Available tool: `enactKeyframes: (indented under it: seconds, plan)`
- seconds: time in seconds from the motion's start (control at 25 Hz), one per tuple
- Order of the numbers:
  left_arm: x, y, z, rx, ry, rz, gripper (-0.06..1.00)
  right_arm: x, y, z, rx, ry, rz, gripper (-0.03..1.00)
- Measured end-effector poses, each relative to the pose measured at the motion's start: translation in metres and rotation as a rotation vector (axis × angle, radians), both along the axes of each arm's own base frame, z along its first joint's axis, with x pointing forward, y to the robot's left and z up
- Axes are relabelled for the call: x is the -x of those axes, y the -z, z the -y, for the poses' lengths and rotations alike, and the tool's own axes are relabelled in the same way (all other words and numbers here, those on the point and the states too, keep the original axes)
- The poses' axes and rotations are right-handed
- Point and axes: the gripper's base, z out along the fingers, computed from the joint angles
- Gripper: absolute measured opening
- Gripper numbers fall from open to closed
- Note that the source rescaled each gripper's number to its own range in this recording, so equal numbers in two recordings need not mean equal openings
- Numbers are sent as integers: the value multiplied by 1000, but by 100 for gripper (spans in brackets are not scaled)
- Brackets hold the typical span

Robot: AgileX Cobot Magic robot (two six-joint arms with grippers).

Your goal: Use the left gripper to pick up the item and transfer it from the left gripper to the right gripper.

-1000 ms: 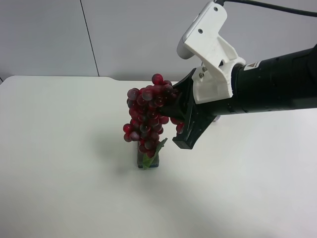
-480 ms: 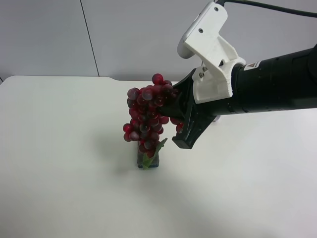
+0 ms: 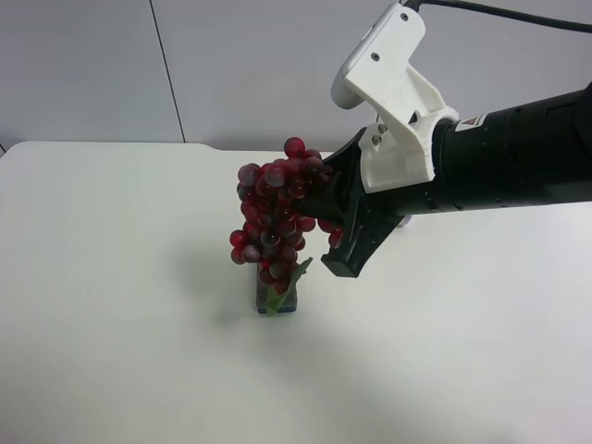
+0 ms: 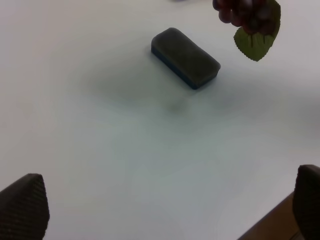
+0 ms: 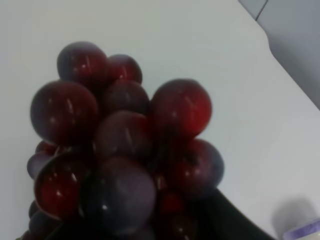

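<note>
right hand: closed on the upper side of the grapes; it sits on the arm with the white wrist block, reaching in from the exterior high view's right.
grapes: held up off the worktop, with the bunch hanging down from the grip and the green leaf at its low end.
left hand: spread wide and empty, with only two fingertips in view over bare worktop.
dark block: lies flat on the worktop below the leaf.
</note>
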Motion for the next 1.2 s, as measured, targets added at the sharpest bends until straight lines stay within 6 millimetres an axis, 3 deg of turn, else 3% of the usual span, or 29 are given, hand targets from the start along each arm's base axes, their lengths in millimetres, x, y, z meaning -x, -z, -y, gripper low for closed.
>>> enactKeyframes:
  seconds: [0.44,0.76,0.96,1.2]
  plan:
    - [0,0,0,0,-9,0,100,2,0,0,-56,37,-81,1]
    - [1,0,1,0,-207,0,100,4,-6,3,-91,56,-87,1]
    - [1,0,2,0,-381,0,100,-10,-6,20,-107,139,-148,1]
    - [1,0,3,0,-551,0,100,-35,-31,51,-84,219,-254,1]
